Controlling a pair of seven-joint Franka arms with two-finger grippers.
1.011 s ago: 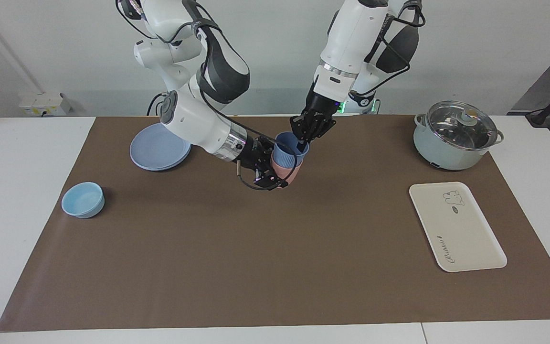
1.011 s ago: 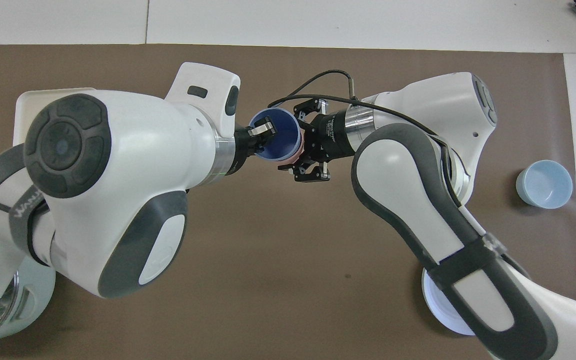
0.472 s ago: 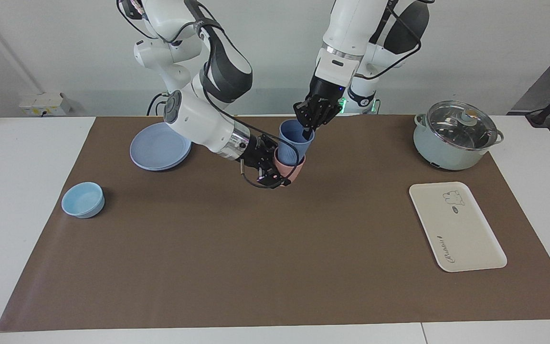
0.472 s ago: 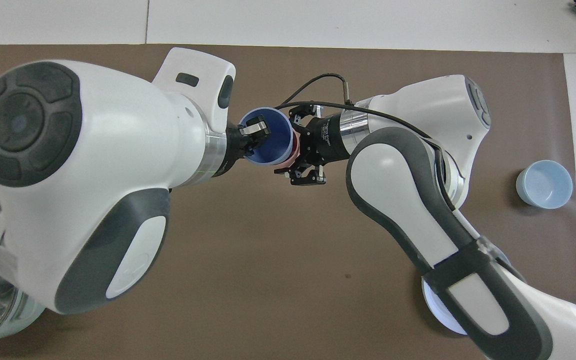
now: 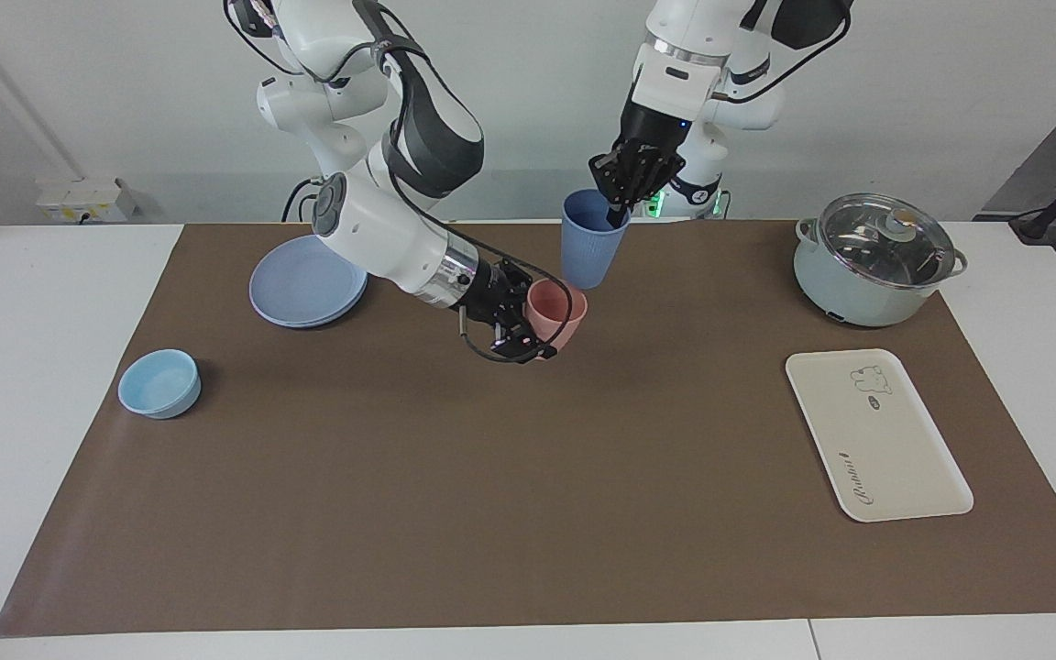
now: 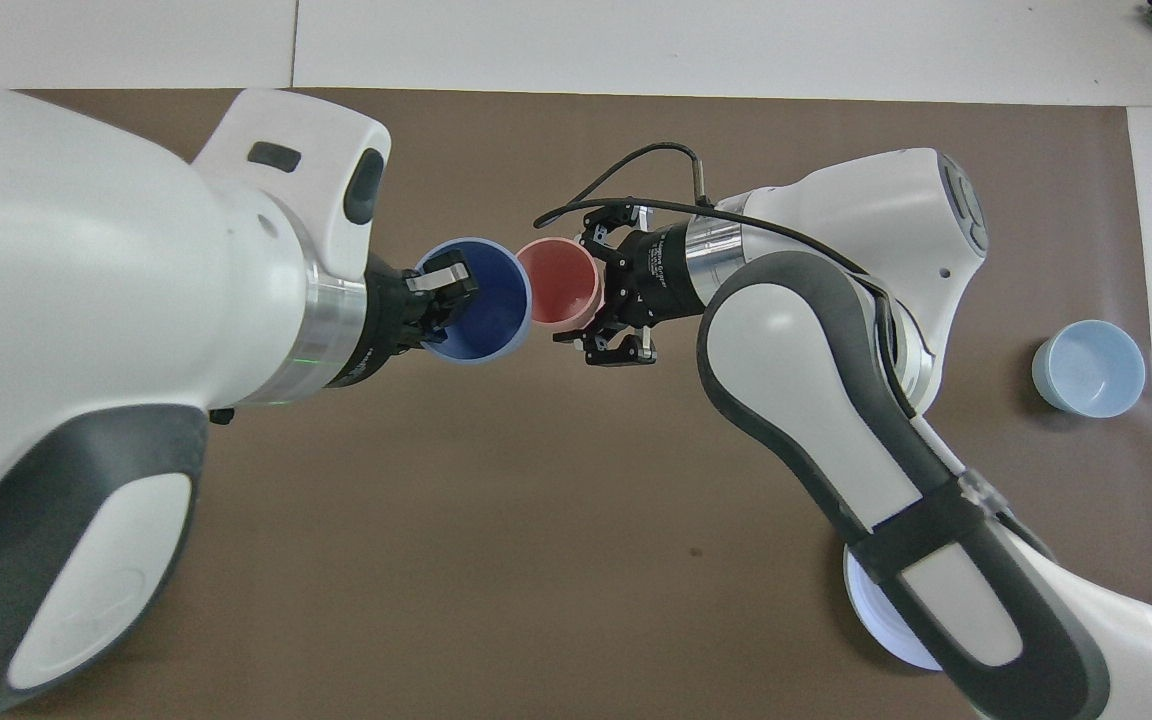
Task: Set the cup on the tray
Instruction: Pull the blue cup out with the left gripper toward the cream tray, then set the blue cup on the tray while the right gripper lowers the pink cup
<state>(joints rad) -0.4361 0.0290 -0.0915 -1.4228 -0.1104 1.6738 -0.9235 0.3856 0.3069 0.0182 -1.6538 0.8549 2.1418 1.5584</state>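
Observation:
The periwinkle-blue cup (image 5: 590,247) (image 6: 481,315) hangs upright in the air, clear of the salmon-pink cup (image 5: 557,312) (image 6: 558,280). My left gripper (image 5: 618,215) (image 6: 446,290) is shut on the blue cup's rim, one finger inside it. My right gripper (image 5: 537,319) (image 6: 588,285) is shut around the pink cup, high above the brown mat, mid-table. The cream-white tray (image 5: 876,435) lies bare at the left arm's end of the table, farther from the robots than both cups. In the overhead view my left arm hides it.
A lidded pot (image 5: 876,261) stands nearer to the robots than the tray. At the right arm's end lie a round blue plate (image 5: 306,282) (image 6: 876,620) and a light-blue bowl (image 5: 159,383) (image 6: 1088,367).
My left gripper has lifted the blue cup up out of the pink cup and a little toward the left arm's end. The right gripper has kept hold of the pink cup in place.

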